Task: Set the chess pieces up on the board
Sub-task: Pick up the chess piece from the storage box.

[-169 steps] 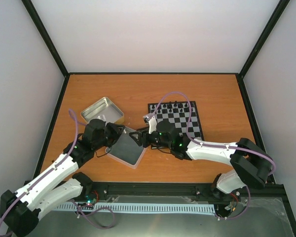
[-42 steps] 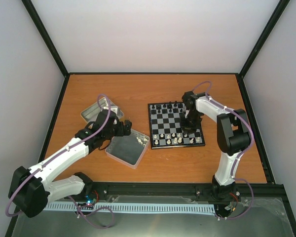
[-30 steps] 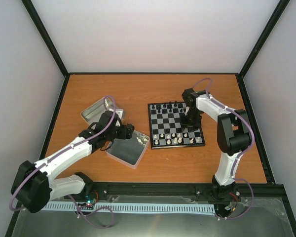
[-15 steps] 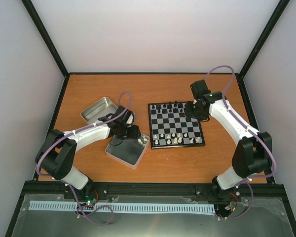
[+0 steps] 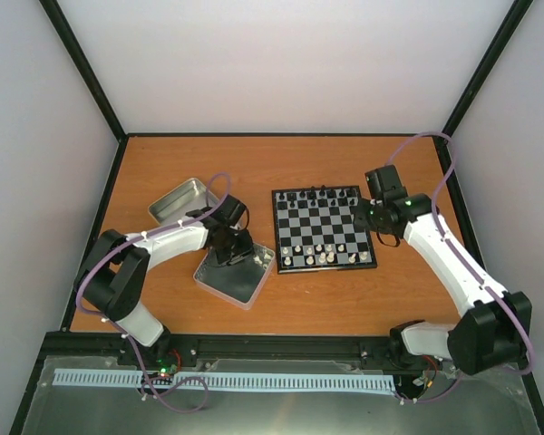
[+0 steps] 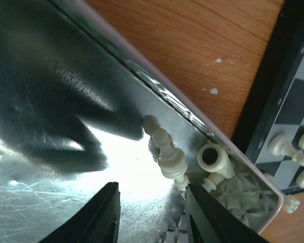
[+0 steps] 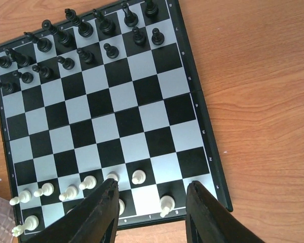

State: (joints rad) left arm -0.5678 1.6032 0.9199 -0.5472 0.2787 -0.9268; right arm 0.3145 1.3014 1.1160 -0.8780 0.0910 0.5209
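The left claw (image 6: 152, 190) is hanging open and empty over a shallow tray (image 5: 219, 283), which is lying between the board (image 5: 326, 224) and the left edge of the surface (image 5: 281, 163). Several loose chess pieces (image 6: 164, 149) are lying on their sides, crowding the tray's corner. The right claw (image 7: 152, 185) is hovering by the board's right side, spread wide and holding nothing. These figures are probably light, hard and smooth, so they are likely to roll or slip. Pinching one across its narrow waist looks safest.

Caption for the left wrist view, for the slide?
Open left gripper hovers over loose white chess pieces lying in the corner of a metal tray, the board at right.
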